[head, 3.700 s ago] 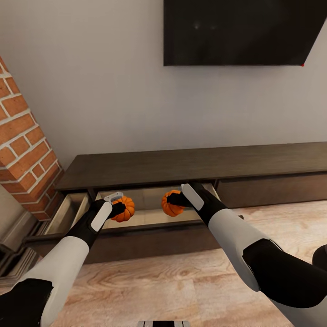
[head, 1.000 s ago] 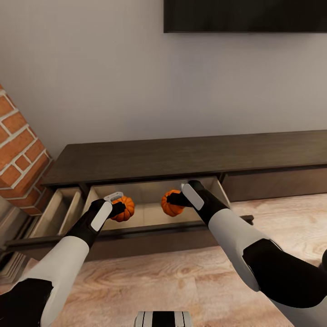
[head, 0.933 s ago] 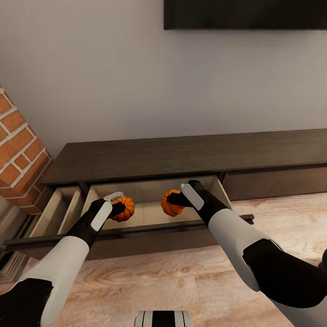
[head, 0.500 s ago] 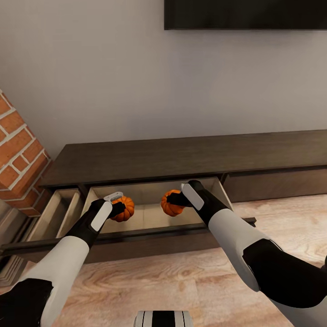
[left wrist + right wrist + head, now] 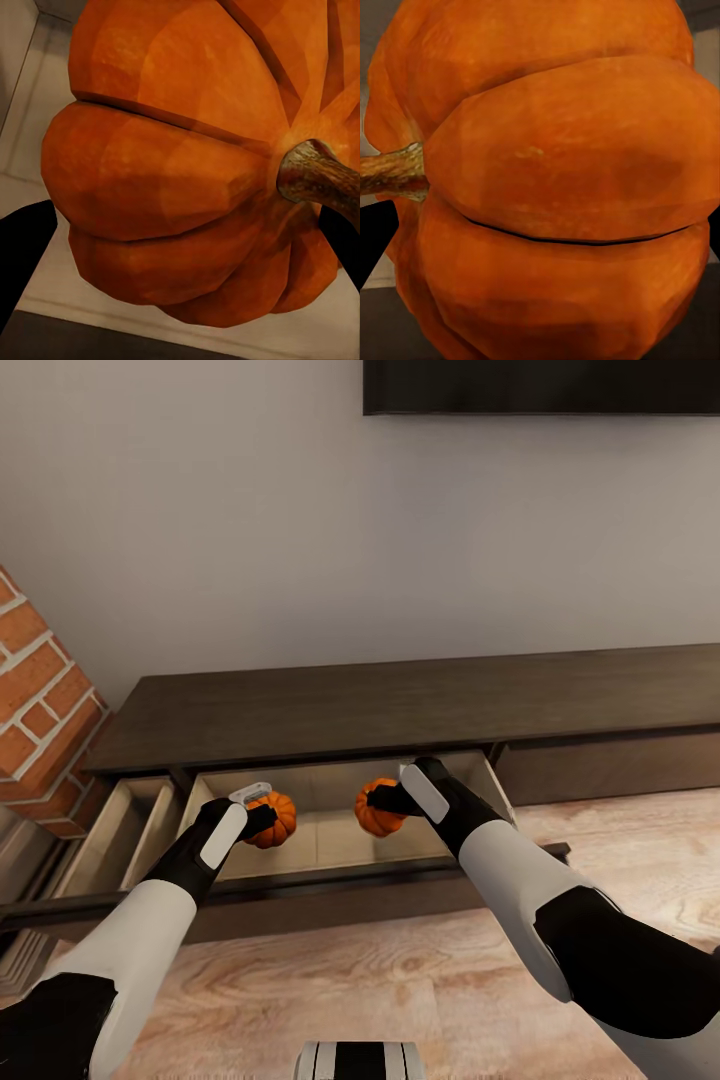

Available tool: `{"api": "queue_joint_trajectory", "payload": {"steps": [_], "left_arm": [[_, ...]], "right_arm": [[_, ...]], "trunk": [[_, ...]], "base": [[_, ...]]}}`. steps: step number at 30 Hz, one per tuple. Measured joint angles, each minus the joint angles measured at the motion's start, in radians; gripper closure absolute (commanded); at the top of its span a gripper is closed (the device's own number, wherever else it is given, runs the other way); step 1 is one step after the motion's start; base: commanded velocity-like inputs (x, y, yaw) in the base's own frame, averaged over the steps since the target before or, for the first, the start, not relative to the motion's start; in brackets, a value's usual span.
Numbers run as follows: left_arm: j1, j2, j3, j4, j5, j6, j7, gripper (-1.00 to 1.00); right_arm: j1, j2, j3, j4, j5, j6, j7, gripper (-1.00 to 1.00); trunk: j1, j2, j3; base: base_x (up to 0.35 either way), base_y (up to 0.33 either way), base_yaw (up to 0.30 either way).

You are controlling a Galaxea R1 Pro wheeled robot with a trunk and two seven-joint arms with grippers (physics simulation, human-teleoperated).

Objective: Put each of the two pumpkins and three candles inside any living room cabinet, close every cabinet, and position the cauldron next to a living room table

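Nothing but your view has shifted: both grippers, left gripper (image 5: 258, 812) and right gripper (image 5: 385, 798), grip pumpkins (image 5: 273, 819) directly above the cabinet (image 5: 400, 705) drawer's beige floor.

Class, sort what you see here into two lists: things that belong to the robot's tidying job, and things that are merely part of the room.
Belongs to the job:
left pumpkin, held in the left gripper
right pumpkin, held in the right gripper
cabinet, drawers open

Merely part of the room:
brick column
dark wall screen
wooden floor
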Motion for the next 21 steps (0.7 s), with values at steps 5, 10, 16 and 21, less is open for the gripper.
{"api": "queue_joint_trajectory", "payload": {"steps": [5,10,16,21], "left_arm": [[0.0,0.0,-0.001,0.0,0.0,0.0,0.0,1.0],[0.0,0.0,0.001,0.0,0.0,0.001,0.001,1.0],[0.0,0.0,0.001,-0.002,0.0,0.0,0.003,1.0],[0.0,-0.001,0.001,-0.003,0.0,-0.001,0.003,1.0]], "right_arm": [[0.0,0.0,0.0,0.0,0.0,0.0,0.0,1.0],[0.0,0.0,0.0,0.0,0.0,0.001,0.0,1.0],[0.0,0.0,0.0,0.0,0.002,0.001,0.001,1.0],[0.0,0.0,0.0,0.0,0.002,0.001,0.001,1.0]], "trunk": [[0.002,-0.001,-0.019],[0.004,-0.002,-0.039],[0.005,-0.003,-0.046],[0.006,-0.003,-0.05]], "base": [[0.0,0.0,0.0],[0.0,0.0,0.0],[0.0,0.0,0.0],[0.0,0.0,0.0]]}}
